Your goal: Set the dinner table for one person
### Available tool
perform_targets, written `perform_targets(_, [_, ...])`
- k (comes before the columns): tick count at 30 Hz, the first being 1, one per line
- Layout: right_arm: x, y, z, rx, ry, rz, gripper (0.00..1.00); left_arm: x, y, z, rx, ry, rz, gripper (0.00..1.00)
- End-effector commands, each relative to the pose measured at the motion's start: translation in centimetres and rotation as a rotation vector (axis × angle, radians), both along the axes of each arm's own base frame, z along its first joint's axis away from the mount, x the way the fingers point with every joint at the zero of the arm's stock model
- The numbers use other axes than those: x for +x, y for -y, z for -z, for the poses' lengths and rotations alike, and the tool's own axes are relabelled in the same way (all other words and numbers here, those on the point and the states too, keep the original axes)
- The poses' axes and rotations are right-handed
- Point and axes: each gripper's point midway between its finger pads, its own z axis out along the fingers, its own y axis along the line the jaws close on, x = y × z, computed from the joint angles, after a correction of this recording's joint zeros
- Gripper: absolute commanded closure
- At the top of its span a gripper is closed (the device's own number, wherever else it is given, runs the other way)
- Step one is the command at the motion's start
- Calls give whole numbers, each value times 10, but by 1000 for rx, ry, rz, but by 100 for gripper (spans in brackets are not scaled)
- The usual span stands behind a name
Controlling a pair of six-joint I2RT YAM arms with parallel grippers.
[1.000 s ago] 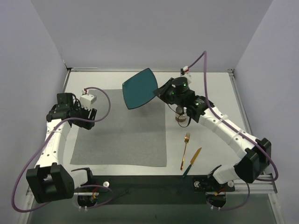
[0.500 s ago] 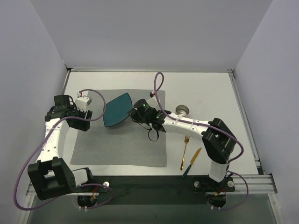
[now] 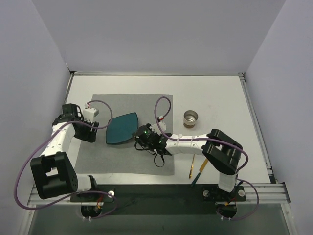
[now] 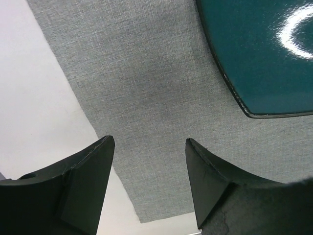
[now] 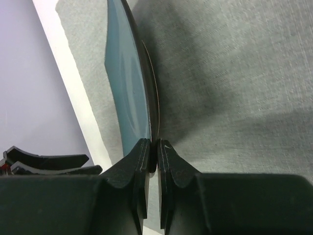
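We see our right gripper point(image 5: 156, 152) pinching the near rim of the teal plate point(image 5: 127, 88), which shows edge-on. The grey mat point(image 5: 234, 73) spreads right of the plate, and a strip of white dinner table point(image 5: 73, 98) runs left of it.

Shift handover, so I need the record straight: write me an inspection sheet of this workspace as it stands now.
Surface: white dinner table, grey mat on it.
Job's things: teal plate over the mat, tilted, pinched at its rim; metal cup, gold fork and knife right of the mat.
Clutter: nothing seen.
Grippers: right gripper shut on the plate; left gripper open, empty, above the mat's left edge.
Cables: purple cables loop from both arms, one over the mat.
Surroundings: plain walls on three sides.
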Motion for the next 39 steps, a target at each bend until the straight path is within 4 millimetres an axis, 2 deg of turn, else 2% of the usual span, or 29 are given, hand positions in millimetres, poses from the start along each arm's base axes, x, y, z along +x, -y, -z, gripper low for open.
perform_targets(1, [9, -15, -41, 197, 64, 76, 100, 7, -9, 10, 41, 17, -3, 30])
perform_targets(5, [1, -11, -21, 157, 30, 28, 100, 3, -13, 19, 61, -12, 2, 30])
perform_targets(8, [-5, -8, -4, 111, 11, -1, 100, 3, -14, 19, 67, -8, 5, 30])
perform_targets(11, [-7, -6, 18, 59, -17, -3, 100, 3, -16, 24, 78, -6, 7, 30])
perform_targets(16, [-14, 10, 45, -55, -73, -12, 100, 3, -19, 32, 93, -29, 6, 30])
perform_targets(20, [-22, 8, 58, -87, -130, -34, 100, 3, -18, 31, 85, -21, 13, 30])
perform_targets(23, [-26, 12, 64, -86, -150, -13, 97, 3, -16, 33, 75, -28, 10, 30])
perform_targets(27, [-33, 23, 85, -100, -203, 16, 93, 3, -17, 38, 69, -23, 3, 30])
perform_targets(32, [-41, 29, 100, -107, -245, 25, 90, 4, -14, 38, 49, -19, 4, 30])
perform_targets(37, [-44, 29, 108, -128, -269, 11, 88, 6, -13, 35, 47, -9, 5, 30])
perform_targets(39, [-48, 28, 110, -135, -284, 1, 84, 5, -14, 36, 48, -14, 5, 30])
